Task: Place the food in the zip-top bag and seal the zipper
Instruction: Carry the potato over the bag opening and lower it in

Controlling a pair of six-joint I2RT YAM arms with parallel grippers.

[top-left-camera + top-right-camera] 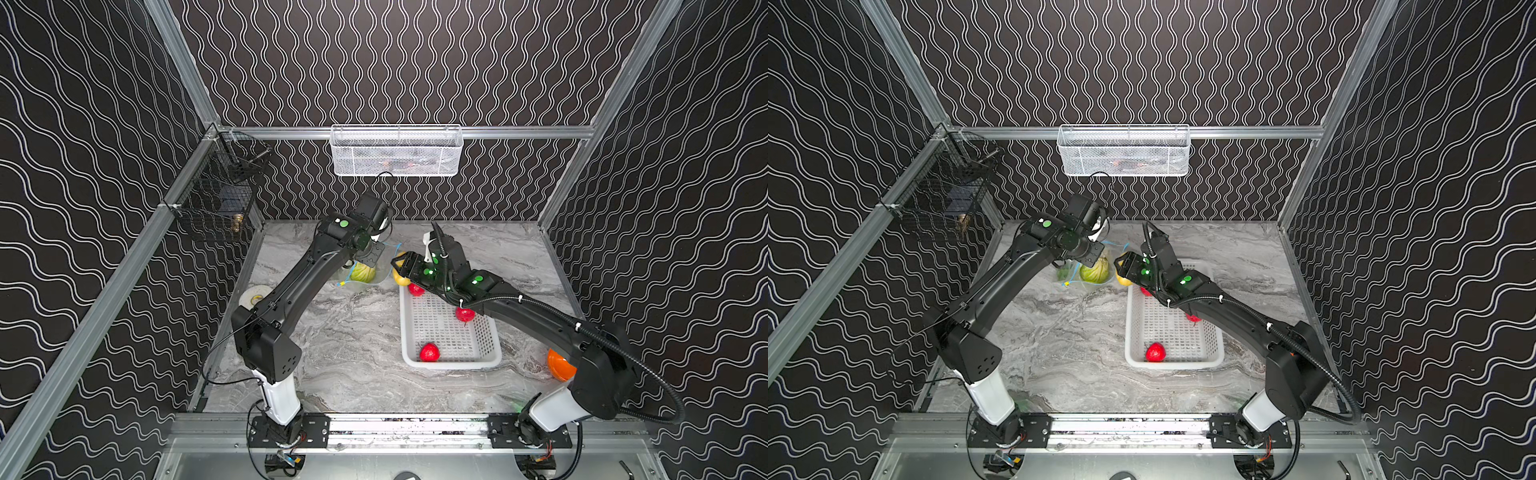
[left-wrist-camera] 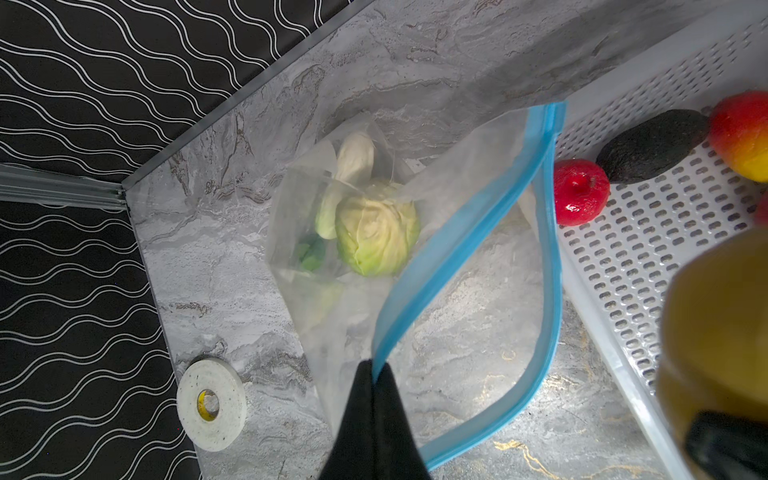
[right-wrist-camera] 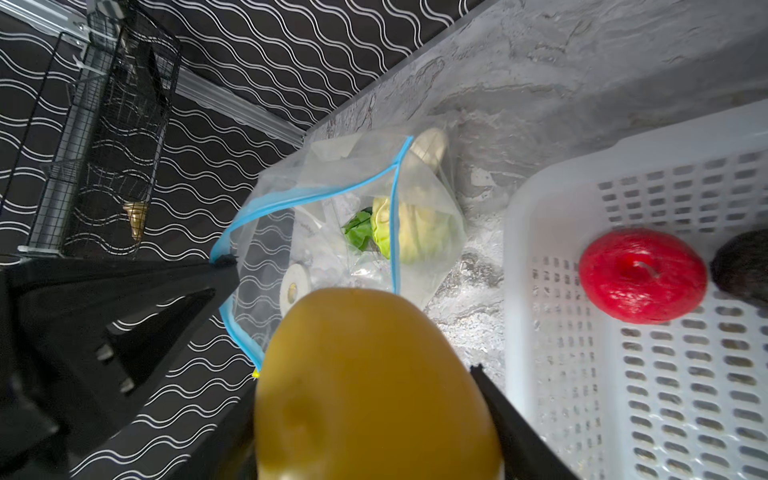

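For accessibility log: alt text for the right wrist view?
The right end effector holds a yellow toy fruit near the open zip-top bag, whose blue zipper the left end effector pinches. A cabbage and green leaf lie inside; a red fruit sits in the white basket.

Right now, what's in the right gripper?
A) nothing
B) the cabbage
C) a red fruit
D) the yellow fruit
D: the right gripper is closed on the yellow fruit, held just off the open mouth of the zip-top bag. The cabbage lies inside the bag, and a red fruit sits in the white basket.
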